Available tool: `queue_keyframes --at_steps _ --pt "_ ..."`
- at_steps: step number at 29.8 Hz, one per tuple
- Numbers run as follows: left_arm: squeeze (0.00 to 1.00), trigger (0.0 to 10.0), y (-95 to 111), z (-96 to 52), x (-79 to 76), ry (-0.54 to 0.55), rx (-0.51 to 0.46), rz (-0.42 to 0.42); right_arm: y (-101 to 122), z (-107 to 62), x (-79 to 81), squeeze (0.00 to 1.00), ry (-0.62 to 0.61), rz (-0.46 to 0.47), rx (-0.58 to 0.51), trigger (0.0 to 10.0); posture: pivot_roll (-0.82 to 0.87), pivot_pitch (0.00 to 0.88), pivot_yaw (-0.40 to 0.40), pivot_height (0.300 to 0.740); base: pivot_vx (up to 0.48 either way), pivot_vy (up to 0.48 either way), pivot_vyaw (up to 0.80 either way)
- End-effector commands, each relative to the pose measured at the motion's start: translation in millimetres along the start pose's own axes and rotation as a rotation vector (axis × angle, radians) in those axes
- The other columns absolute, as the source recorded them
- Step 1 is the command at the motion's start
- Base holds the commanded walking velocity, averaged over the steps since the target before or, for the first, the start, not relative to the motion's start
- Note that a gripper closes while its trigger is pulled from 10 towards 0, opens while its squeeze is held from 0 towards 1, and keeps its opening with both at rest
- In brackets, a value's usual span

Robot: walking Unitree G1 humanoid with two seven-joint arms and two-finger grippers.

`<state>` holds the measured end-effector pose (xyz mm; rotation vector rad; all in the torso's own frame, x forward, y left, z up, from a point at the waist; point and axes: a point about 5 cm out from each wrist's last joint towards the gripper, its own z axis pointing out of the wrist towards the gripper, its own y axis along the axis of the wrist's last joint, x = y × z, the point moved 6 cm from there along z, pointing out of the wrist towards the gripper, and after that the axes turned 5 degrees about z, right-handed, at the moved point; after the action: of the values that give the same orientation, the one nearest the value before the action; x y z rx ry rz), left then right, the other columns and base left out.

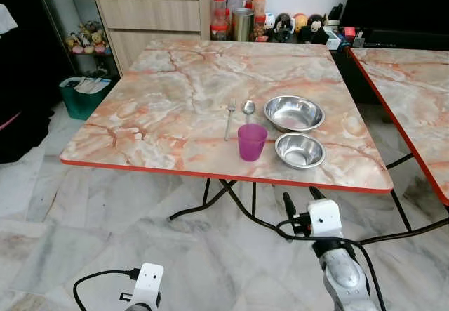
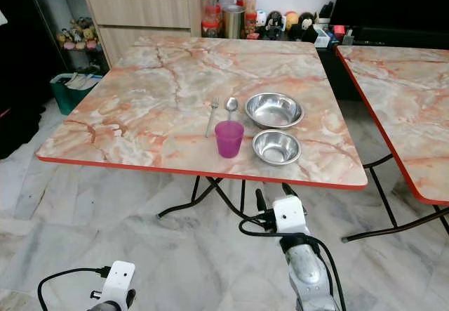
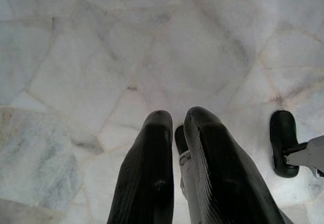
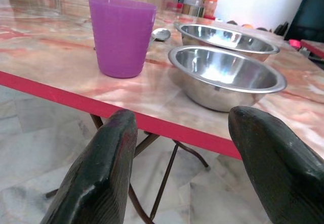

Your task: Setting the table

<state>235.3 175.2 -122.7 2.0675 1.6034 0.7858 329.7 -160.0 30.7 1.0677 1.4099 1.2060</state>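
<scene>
Just ahead of the right gripper, whose fingers stand apart, the small steel bowl on the table looks light, stiff and slippery, best pinched across its near rim.

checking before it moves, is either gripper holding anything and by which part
Nothing is held. The right gripper is open and empty, short of the table's red edge. The left gripper hangs over the floor, fingers together, gripping nothing.

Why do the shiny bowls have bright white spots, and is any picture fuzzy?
In the right wrist view, light glares off the near bowl; the right end effector's fingers look soft up close. In the left eye view, the bowls, purple cup and table are sharp and evenly lit.
</scene>
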Motion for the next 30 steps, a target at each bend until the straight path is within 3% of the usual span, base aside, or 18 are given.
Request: queue_keyframes --at_steps 1,8,16,24,27,30 --pt "0.0 10.0 3.2 0.4 1.6 0.009 -0.013 -0.015 12.6 6.6 1.7 0.0 0.003 -0.001 -0.033 10.0 0.05 0.0 -0.021 0.74 0.0 0.0 0.0" --pt "0.0 10.0 2.8 0.4 2.1 0.011 -0.011 -0.011 29.2 19.0 -0.1 0.0 -0.01 0.004 -0.071 10.0 0.05 0.0 -0.023 0.74 0.0 0.0 0.0" --pt "0.0 10.0 11.0 2.0 1.0 0.011 -0.028 -0.013 48.6 43.9 -16.4 0.0 -0.113 0.112 -0.088 10.0 0.04 0.0 -0.013 0.74 0.0 0.0 0.0" --pt "0.0 10.0 12.6 2.4 0.8 0.011 -0.03 -0.016 64.9 59.4 -21.9 0.0 -0.122 0.116 -0.105 10.0 0.04 0.0 -0.009 0.74 0.0 0.0 0.0" --pt "0.0 10.0 11.7 2.3 2.0 0.014 -0.027 -0.017 70.6 68.0 -31.3 0.0 -0.158 0.176 -0.097 10.0 0.05 0.0 -0.01 0.74 0.0 0.0 -0.65" --pt "0.0 10.0 11.4 2.2 2.8 0.015 -0.026 -0.015 73.0 69.2 -33.6 0.0 -0.171 0.173 -0.106 10.0 0.05 0.0 -0.006 0.74 0.0 0.0 -0.7"
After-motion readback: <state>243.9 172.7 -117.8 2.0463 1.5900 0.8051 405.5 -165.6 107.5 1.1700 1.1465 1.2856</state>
